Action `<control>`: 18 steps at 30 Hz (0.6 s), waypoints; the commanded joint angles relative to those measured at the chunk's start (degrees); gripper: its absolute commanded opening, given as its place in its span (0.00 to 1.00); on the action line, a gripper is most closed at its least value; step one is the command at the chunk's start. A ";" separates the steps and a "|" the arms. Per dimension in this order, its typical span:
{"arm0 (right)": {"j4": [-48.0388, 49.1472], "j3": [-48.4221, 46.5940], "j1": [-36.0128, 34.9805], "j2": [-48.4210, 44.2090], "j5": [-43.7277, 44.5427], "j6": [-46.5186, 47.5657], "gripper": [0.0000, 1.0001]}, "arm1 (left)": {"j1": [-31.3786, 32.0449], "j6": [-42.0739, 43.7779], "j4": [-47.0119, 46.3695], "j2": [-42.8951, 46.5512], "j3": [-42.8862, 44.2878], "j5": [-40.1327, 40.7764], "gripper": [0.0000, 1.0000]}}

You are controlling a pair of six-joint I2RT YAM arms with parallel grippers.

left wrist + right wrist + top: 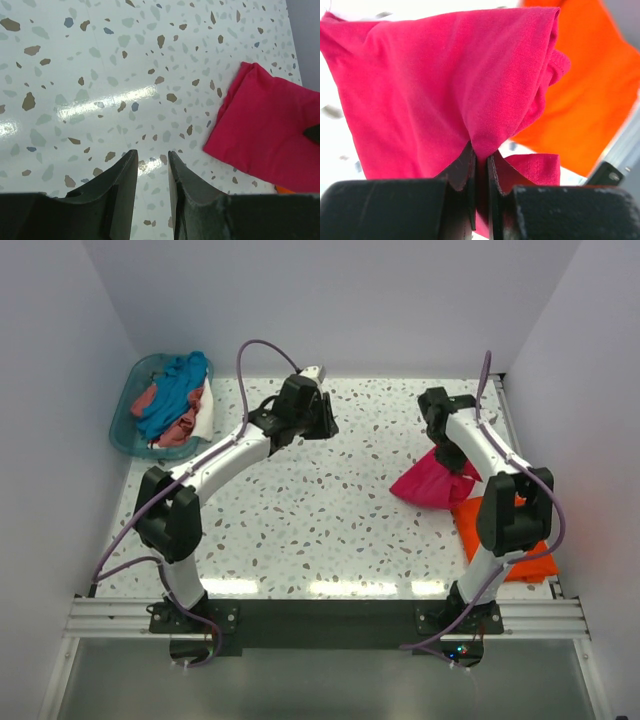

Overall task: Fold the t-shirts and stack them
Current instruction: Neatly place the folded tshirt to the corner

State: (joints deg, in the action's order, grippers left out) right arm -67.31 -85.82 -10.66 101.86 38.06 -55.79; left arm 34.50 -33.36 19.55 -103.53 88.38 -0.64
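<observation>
White-walled booth and speckled terrazzo table (300, 510) are framing my work. I am pinching the folded magenta-pink cotton t-shirt (435, 85) in the right gripper (480, 165), beside the flat orange t-shirt (500, 545). Left gripper (152, 170) is hovering half-open, empty. I judge lowering it squarely onto the orange works best.

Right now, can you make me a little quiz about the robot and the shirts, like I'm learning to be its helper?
1. True or false: the right hand is pinching the pink shirt.
2. Which shirt lies flat beside the right arm's base? A) white B) orange C) teal
3. Fill in: the unfolded shirts wait in the teal ______ at the table's far left corner.

Key
1. True. Its fingers are shut on a fold of the cloth, and the left hand holds nothing.
2. B, the orange shirt.
3. Basin, holding the shirt pile.
</observation>
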 commanded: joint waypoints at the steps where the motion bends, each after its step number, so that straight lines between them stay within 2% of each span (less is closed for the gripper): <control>1: -11.17 -1.11 3.62 -3.95 7.81 -6.09 0.00 | -0.31 0.58 -0.13 3.59 -0.75 -2.34 0.36; 9: -11.00 2.15 10.47 -7.73 7.47 -3.19 0.00 | -0.22 0.05 -0.74 4.56 -1.98 -4.45 0.35; 12: -10.21 1.89 14.51 -8.43 6.59 -1.08 0.00 | -0.14 0.05 -1.01 5.09 -2.68 -4.63 0.35; 18: -10.12 -0.22 18.12 -9.49 6.23 2.09 0.00 | -0.14 -0.03 -1.18 5.70 -3.13 -5.07 0.35</control>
State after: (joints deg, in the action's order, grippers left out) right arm -75.75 -83.77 6.28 95.24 41.87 -55.42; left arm 34.52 -33.41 19.66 -100.68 85.58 -4.54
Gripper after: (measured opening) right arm 0.084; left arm 0.355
